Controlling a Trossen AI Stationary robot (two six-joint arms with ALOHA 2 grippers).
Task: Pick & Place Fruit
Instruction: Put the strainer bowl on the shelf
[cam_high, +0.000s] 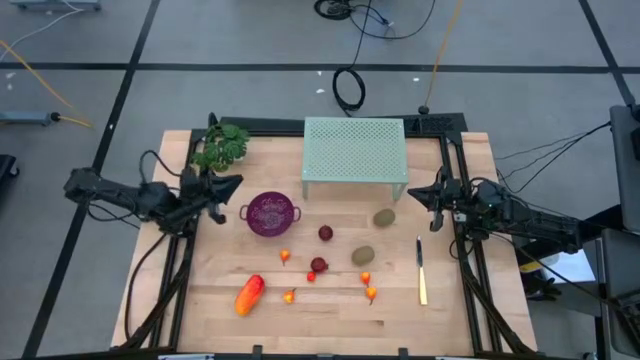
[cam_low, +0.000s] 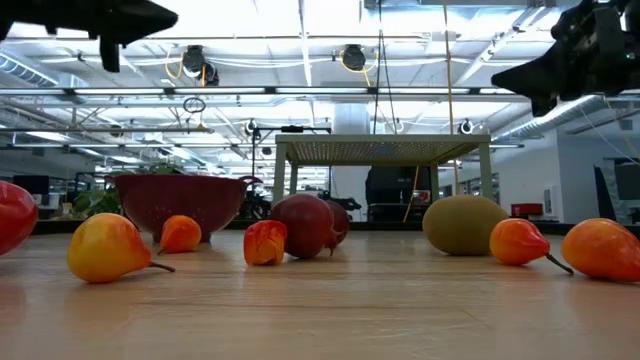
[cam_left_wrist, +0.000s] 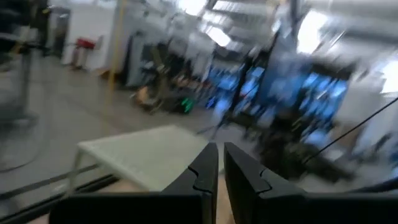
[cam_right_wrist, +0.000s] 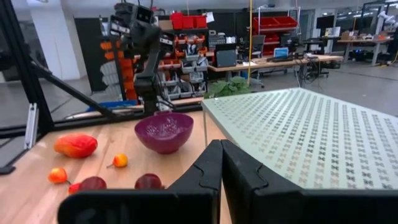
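The left gripper (cam_high: 236, 184) hangs above the table, just beside the purple perforated plastic bowl (cam_high: 271, 213) on that bowl's left. Its fingers (cam_left_wrist: 200, 171) are pressed almost together with only a thin slit between them; they hold nothing and touch nothing.

The right gripper (cam_high: 414, 193) hangs above the right part of the wooden table (cam_high: 200, 290), well to the right of the purple bowl and beside the pale green perforated metal stand (cam_high: 354, 150). Its fingers (cam_right_wrist: 208, 163) are pressed fully together, empty and clear of all objects.

All the fruit lies on the table, none in the bowl:
- The longish orange-red fruit (cam_high: 249, 294) lies in front of the bowl, toward the table's near edge.
- Two dark red round fruits (cam_high: 325, 233) (cam_high: 318, 265) lie to the right of the bowl.
- Two brownish-green oval fruits (cam_high: 384, 217) (cam_high: 362, 256) lie farther right of the bowl.
- Small orange-red pieces (cam_high: 285, 256) (cam_high: 290, 296) (cam_high: 366, 278) (cam_high: 371, 293) are scattered in front of the bowl and to its right.

A leafy green sprig (cam_high: 221, 146) lies behind the bowl to its left. A slim yellowish knife (cam_high: 421, 270) lies far right of the bowl.
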